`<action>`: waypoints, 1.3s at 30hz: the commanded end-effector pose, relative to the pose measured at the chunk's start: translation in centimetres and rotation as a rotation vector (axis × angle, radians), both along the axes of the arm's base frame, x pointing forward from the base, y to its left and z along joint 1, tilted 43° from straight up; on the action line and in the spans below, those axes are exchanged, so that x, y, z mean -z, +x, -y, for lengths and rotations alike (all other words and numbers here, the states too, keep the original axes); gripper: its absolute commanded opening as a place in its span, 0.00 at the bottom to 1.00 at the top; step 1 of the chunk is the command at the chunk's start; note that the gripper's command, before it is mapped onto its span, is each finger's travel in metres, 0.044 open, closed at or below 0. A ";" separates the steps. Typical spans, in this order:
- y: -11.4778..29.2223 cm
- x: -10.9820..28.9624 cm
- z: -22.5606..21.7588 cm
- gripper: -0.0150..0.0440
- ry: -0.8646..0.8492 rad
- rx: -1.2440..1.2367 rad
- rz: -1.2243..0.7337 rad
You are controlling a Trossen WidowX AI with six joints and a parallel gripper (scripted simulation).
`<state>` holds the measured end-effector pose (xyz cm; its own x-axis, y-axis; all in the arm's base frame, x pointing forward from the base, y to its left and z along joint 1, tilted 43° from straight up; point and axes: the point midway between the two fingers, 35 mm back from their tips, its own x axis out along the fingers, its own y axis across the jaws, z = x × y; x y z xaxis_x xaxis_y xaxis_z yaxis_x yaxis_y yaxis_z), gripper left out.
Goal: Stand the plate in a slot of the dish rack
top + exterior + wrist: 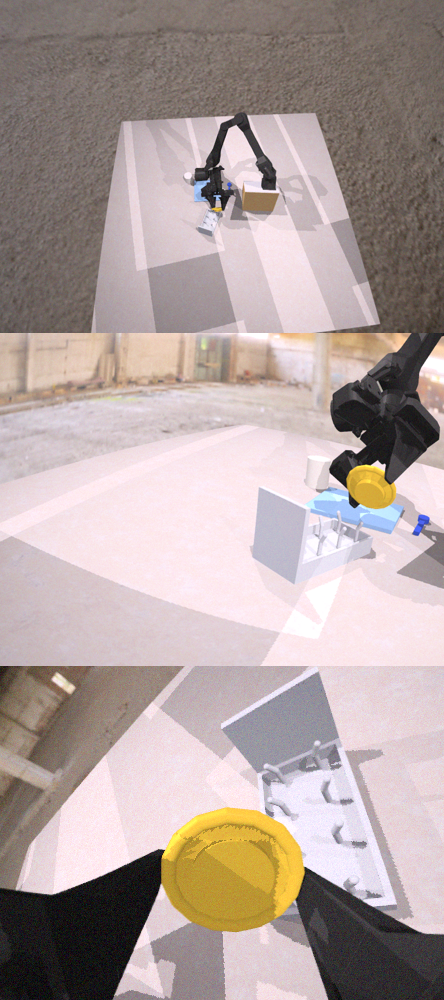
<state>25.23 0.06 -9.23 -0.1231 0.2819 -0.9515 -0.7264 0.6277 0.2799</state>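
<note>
Warehouse backdrop (exterior only) | gripper [369,485] clamps plate [371,487] | rack [279,533] below

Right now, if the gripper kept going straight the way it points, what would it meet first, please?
Most likely the dish rack. The gripper, shut on the yellow plate, points down at an angle toward the rack's pegs. Depth is unclear, so it might land just short, on the table.
</note>
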 end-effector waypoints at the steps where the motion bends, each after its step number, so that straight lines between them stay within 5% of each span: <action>1: -0.1 0.2 0.1 0.25 0.061 -0.057 0.049; 30: 0.5 -0.2 3.1 0.25 0.294 -0.480 0.664; 39: 0.5 -0.2 3.1 0.25 0.294 -0.490 0.680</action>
<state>25.75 -3.22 -9.06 0.2696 0.5843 -0.7654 -0.9628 0.1785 -0.2028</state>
